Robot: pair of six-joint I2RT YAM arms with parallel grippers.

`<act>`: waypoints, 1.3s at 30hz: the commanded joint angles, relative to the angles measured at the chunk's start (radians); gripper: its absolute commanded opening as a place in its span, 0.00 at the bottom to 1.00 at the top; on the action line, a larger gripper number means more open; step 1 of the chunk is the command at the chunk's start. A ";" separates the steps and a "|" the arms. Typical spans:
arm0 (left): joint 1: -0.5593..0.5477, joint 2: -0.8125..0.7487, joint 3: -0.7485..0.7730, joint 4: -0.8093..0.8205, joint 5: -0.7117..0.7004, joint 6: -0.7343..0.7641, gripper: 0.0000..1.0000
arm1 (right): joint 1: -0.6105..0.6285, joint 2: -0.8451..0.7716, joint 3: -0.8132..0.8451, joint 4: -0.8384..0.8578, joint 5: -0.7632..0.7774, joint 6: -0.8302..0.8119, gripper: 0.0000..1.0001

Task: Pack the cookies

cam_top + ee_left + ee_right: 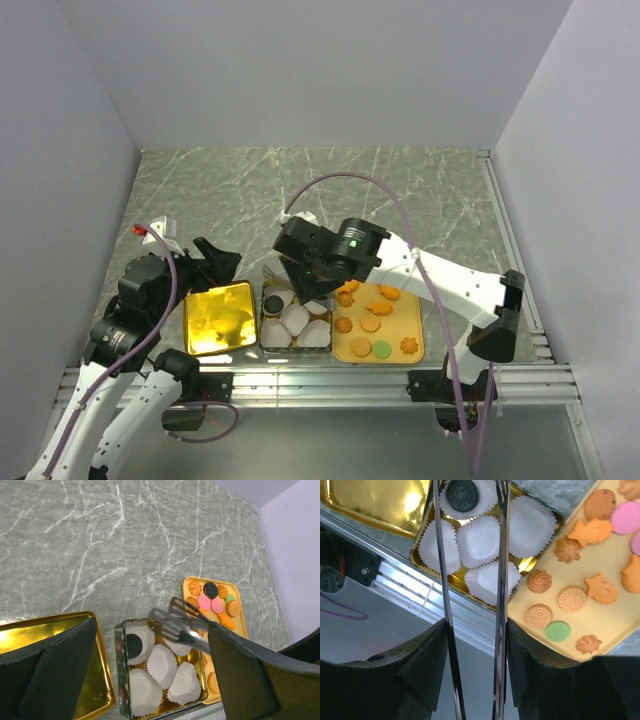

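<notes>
Right tool (pixel 476 630) clamps one pair of tongs (pixel 501 555), blades apart, over one tin (pixel 118 670) of five paper cups (pixel 481 536), one holding a black cookie (pixel 462 494); other cookies (pixel 572 598) lie on one tray (pixel 615 625); left tool (pixel 152 630) spread.

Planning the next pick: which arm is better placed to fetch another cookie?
Right, likely: the right gripper holds tongs over the tin, beside the cookies; the left gripper hangs open by the lid.
</notes>
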 commanded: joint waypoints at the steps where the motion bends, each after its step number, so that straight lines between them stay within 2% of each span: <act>1: -0.002 0.013 0.002 0.030 0.007 0.000 0.99 | -0.043 -0.121 -0.047 -0.014 0.057 0.014 0.55; 7: -0.003 0.020 0.000 0.031 0.014 0.002 0.99 | -0.138 -0.247 -0.171 -0.014 0.067 -0.007 0.55; 14: -0.005 0.031 0.000 0.031 0.016 0.000 0.99 | -0.350 -0.411 -0.335 -0.001 0.059 -0.066 0.55; 18: -0.003 0.040 0.000 0.031 0.016 0.002 0.99 | -0.419 -0.448 -0.398 -0.015 0.080 -0.087 0.55; 31: -0.003 0.046 -0.003 0.034 0.023 0.003 0.99 | -0.491 -0.518 -0.579 -0.035 0.162 -0.055 0.55; 39: -0.005 0.045 -0.003 0.033 0.023 0.003 0.99 | -0.505 -0.505 -0.587 -0.043 0.189 -0.026 0.56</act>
